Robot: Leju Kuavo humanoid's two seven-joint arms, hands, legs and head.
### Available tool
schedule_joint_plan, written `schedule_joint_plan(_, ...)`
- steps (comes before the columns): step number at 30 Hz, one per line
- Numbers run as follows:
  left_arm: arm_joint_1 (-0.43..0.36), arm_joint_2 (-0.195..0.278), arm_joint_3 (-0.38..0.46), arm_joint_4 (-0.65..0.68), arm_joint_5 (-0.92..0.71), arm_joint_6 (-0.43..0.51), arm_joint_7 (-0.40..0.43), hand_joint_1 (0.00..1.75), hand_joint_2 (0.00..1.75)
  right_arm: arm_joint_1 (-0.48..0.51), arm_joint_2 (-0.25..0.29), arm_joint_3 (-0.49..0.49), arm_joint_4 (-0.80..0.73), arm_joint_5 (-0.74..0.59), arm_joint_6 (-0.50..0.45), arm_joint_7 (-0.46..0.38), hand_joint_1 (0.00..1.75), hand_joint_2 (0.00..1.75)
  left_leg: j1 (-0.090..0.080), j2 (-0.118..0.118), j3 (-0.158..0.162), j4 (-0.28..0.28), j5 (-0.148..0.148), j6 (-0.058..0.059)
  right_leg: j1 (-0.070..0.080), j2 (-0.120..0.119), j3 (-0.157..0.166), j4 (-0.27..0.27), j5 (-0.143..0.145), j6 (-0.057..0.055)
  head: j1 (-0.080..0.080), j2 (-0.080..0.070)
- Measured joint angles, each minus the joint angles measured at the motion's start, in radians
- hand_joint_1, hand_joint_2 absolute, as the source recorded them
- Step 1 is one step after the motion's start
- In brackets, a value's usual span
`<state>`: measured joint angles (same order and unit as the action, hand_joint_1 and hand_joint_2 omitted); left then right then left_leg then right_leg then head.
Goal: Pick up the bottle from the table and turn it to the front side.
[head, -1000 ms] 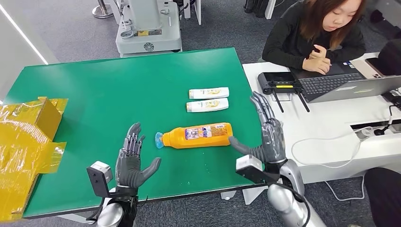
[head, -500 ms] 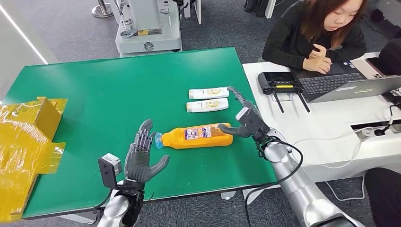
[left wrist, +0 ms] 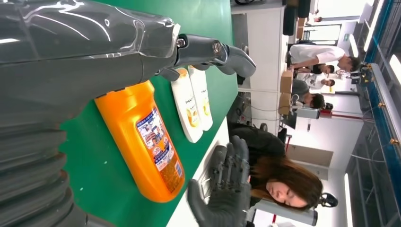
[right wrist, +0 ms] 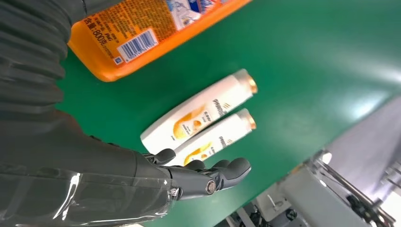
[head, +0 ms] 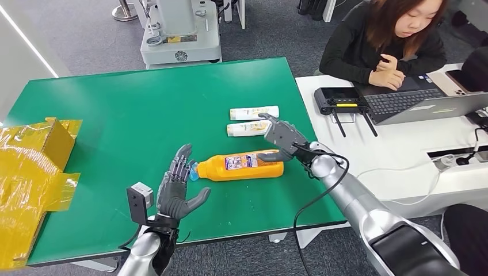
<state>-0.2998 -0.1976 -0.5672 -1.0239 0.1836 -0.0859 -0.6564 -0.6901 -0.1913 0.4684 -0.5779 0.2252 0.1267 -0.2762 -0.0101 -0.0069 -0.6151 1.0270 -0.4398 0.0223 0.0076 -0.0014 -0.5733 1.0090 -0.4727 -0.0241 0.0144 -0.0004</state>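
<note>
An orange bottle (head: 241, 164) with a blue cap (head: 193, 170) lies on its side on the green table (head: 126, 126), cap towards my left and printed label facing up. My left hand (head: 176, 191) is open, with its fingertips well above the table near the cap. My right hand (head: 279, 137) hovers open over the bottle's base end, its thumb close to the bottle's far edge; I cannot tell whether it touches. The left wrist view shows the orange bottle (left wrist: 144, 142) and my right hand (left wrist: 227, 187) beyond it. In the right wrist view the orange bottle's base (right wrist: 137, 35) lies at the top edge, away from my spread fingers (right wrist: 213, 174).
Two white shampoo bottles (head: 254, 112) (head: 252, 127) lie side by side just beyond the orange bottle, close to my right hand. A crumpled yellow box (head: 34, 167) sits at the table's left edge. A person (head: 385, 40) works at a laptop (head: 426, 103) on the white desk.
My right hand has swung from the table's right edge leftwards and now hangs over the bottle's base end. My left hand has moved only slightly and is still well above the table. The bottle has not moved.
</note>
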Motion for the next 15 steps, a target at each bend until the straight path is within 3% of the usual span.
schedule_joint_plan(7,-0.022,-0.010,0.000,0.007,-0.017,-0.015,0.022,0.00,1.75,-0.007,-0.036,0.112,0.008,0.028,0.000,0.032,0.00,1.75,0.000,0.000,0.000,0.000,0.000,0.000,0.000,0.000,0.000,0.000,0.000,0.000,0.000,0.000)
schedule_joint_plan(15,-0.021,-0.012,0.000,-0.001,-0.031,-0.017,0.047,0.00,1.75,-0.066,-0.068,0.174,0.005,-0.018,0.123,0.086,0.00,1.75,0.000,0.000,0.000,0.000,0.000,0.000,0.000,0.000,0.000,0.000,0.000,0.000,0.000,0.000)
